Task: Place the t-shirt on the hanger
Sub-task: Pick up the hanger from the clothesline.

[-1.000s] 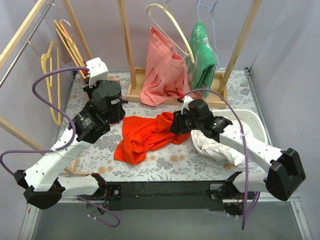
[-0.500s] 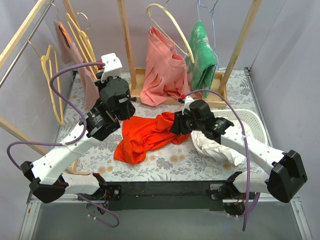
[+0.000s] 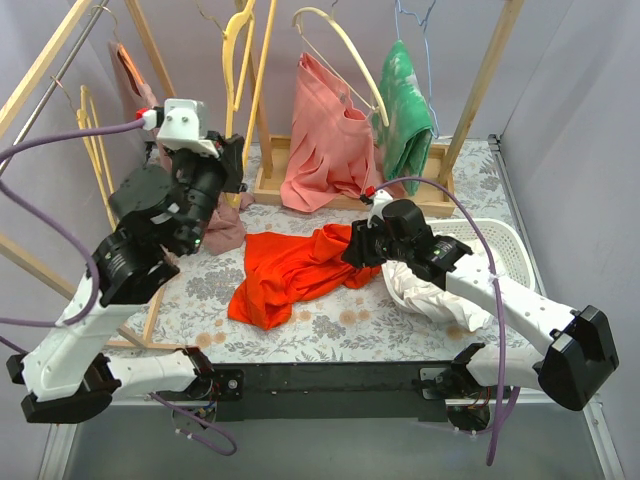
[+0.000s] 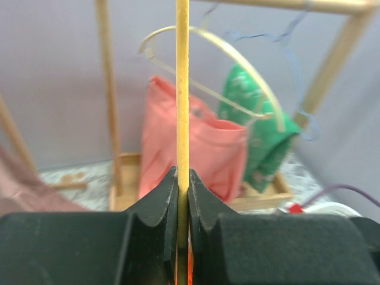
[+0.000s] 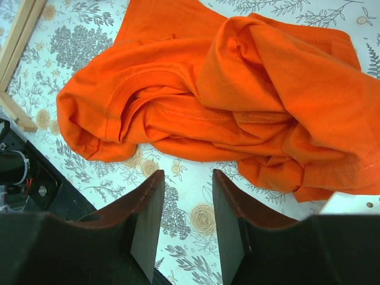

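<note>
Two arms share the table. The left gripper (image 3: 236,165) is raised high and pinched tight on the hanger (image 4: 182,89), whose pale-yellow bar runs straight up between its closed fingers (image 4: 155,205). The right gripper (image 5: 185,214) hovers low with its jaws parted and nothing between them, just above the near edge of the t-shirt (image 3: 290,270). The t-shirt lies crumpled in the middle of the table, well apart from the hanger.

Behind the held hanger stands a wooden rack post (image 3: 258,120). Past it hang a salmon-pink garment (image 3: 325,135) under a thick cream hanger (image 3: 345,45), and a green cloth (image 3: 405,110) on a blue wire hanger (image 3: 415,20). More yellow hangers (image 3: 95,140) hang on the left rail. A dusty-pink garment (image 3: 225,225) slumps beside the left arm, close to the t-shirt's left edge. At the right a white basket (image 3: 505,240) holds a white cloth bundle (image 3: 430,295) under the right forearm.

The table (image 3: 350,320) wears a grey floral cover, and pale lilac walls close in on three sides.

Half a second earlier the left gripper sat lower and the hangers hung back on the left rail. It has since risen and brought the hanger in front of the post, while the t-shirt and the right gripper have not shifted
</note>
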Available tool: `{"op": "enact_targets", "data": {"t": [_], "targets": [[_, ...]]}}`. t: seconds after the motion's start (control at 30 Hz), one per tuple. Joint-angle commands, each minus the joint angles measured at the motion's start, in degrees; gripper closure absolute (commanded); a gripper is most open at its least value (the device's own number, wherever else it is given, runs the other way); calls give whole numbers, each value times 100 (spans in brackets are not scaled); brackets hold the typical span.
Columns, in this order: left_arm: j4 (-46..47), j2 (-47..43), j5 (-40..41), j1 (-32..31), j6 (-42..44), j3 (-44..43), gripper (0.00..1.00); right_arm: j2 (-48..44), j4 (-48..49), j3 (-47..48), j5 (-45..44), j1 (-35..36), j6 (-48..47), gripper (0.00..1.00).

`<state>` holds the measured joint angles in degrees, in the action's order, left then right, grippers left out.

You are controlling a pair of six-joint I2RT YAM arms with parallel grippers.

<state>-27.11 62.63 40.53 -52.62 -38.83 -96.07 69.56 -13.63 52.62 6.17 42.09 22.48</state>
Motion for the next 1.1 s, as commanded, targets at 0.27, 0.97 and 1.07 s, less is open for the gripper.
{"op": "enact_targets", "data": {"t": [0.27, 0.97, 1.07], "targets": [[-898, -383, -3550, 6, 218, 1, 100, -723, -667, 346, -1872, 19, 230, 55], [-2158, -1622, -4967, 6, -635, 2197, 100, -3018, -862, -569, -2306, 19, 567, 53], [-2210, -1649, -5082, 6, -740, 2373, 100, -3010, -458, -289, -1604, 10, -4, 48]]}}
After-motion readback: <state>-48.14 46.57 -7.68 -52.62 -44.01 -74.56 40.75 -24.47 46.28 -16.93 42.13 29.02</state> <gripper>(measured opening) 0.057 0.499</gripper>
